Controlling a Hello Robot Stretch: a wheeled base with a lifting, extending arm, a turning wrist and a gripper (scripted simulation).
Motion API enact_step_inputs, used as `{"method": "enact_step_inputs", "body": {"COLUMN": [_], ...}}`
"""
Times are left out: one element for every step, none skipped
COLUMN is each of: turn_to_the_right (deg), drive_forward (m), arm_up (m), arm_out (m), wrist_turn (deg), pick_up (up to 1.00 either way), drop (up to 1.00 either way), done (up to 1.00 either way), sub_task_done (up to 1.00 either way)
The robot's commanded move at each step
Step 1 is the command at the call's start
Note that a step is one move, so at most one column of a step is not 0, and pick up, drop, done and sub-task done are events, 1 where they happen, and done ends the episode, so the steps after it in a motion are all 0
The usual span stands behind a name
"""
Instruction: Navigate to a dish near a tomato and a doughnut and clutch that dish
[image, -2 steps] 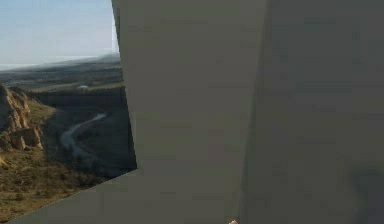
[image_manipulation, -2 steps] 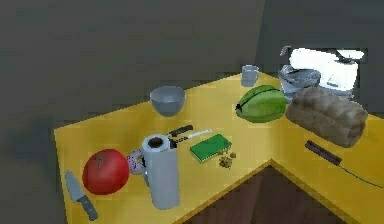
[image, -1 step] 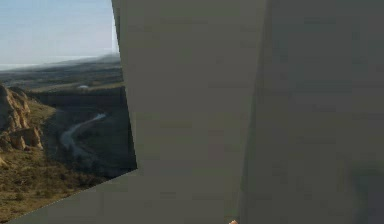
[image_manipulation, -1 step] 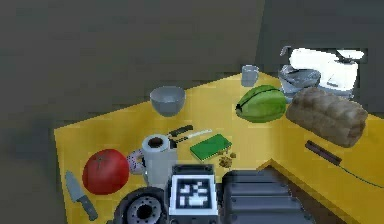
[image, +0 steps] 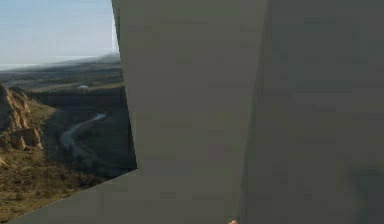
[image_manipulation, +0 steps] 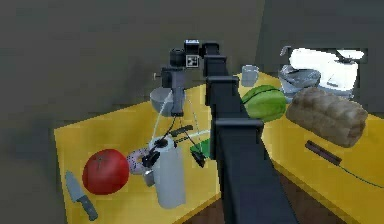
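Worktop (image_manipulation: 90, 130) yellow; tomato (image_manipulation: 105, 171) red; bowl (image_manipulation: 158, 98), mug (image_manipulation: 249, 75) + bottle (image_manipulation: 170, 175) all grey. Bread (image_manipulation: 326, 113) brown w/ paler specks; round fruit (image_manipulation: 265, 102) green w/ lighter streaks. Arm (image_manipulation: 235, 150) dark, its squares (image_manipulation: 190, 60) white w/ black marks; wall (image: 200, 100) grey, sky (image: 50, 30) pale blue.

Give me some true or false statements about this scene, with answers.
A red tomato lies on the yellow table. True.
The bread loaf sits at the arm side view's right. True.
The knife lies beside the bread loaf. False: it lies by the tomato, at the arm side view's left.
The forward view looks at a sink. False: grey walls and a window onto hills.
The end effector has bare floor behind it. False: a grey dish stands on the table there.
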Motion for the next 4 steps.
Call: {"method": "enact_step_inputs", "body": {"turn_to_the_right": [0.0, 0.0, 0.0, 0.0], "drive_forward": [0.0, 0.0, 0.0, 0.0], "arm_up": [0.0, 0.0, 0.0, 0.0], "arm_out": [0.0, 0.0, 0.0, 0.0], "wrist_turn": [45.0, 45.0, 45.0, 27.0], "pick_up": [0.0, 0.0, 0.0, 0.0], "drop": [0.0, 0.0, 0.0, 0.0], "done": [0.0, 0.0, 0.0, 0.0], "sub_task_done": [0.0, 0.0, 0.0, 0.0]}}
